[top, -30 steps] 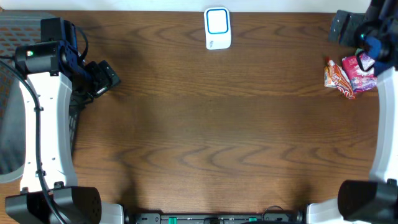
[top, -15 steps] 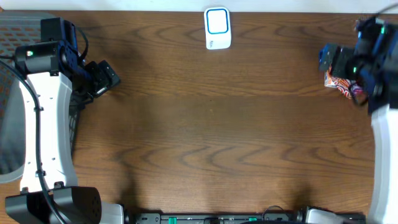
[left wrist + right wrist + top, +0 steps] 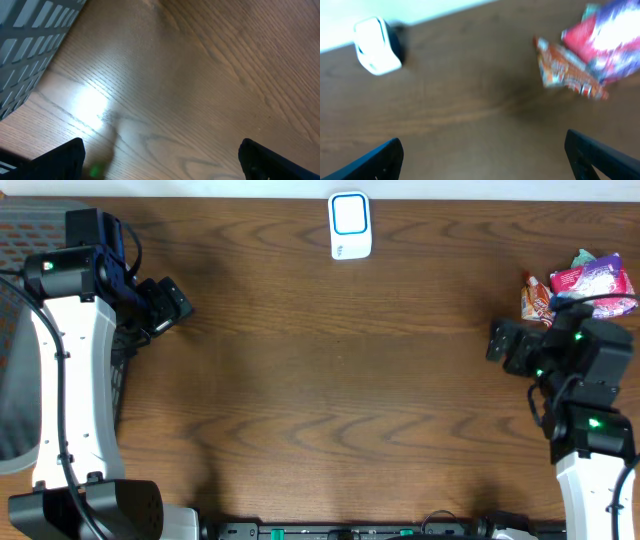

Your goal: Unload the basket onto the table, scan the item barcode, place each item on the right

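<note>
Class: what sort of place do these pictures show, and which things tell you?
Probably a mock shop checkout set up for robot practice: a white scanner, snack packets and a bare wooden table.

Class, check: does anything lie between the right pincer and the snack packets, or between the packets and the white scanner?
Nothing visible does. Only bare brown wooden table lies between the open right pincer and the orange and pink snack packets, and between them and the white blue-framed scanner.
</note>
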Controlling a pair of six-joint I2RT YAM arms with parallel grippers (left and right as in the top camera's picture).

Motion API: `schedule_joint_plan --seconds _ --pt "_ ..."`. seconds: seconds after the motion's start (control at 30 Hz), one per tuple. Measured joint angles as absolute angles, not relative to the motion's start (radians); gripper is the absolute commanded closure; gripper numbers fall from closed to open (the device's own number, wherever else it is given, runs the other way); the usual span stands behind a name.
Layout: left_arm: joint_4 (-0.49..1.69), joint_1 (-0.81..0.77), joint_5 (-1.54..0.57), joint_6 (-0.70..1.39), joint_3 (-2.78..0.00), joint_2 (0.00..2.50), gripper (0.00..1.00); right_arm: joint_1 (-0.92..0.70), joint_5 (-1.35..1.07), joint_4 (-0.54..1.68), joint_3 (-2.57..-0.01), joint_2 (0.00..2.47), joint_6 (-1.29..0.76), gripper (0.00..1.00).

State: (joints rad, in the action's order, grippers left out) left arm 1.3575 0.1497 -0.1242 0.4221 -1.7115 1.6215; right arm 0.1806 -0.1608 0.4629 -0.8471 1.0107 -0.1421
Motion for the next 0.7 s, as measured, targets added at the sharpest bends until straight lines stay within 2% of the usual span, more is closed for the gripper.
schedule_joint_plan --seconds 0.7 --pt "1.357 0.15 -0.124 0.422 -1.711 1.621 0.02 0.181 -0.203 0.452 -0.776 1.089 -0.153 0.01"
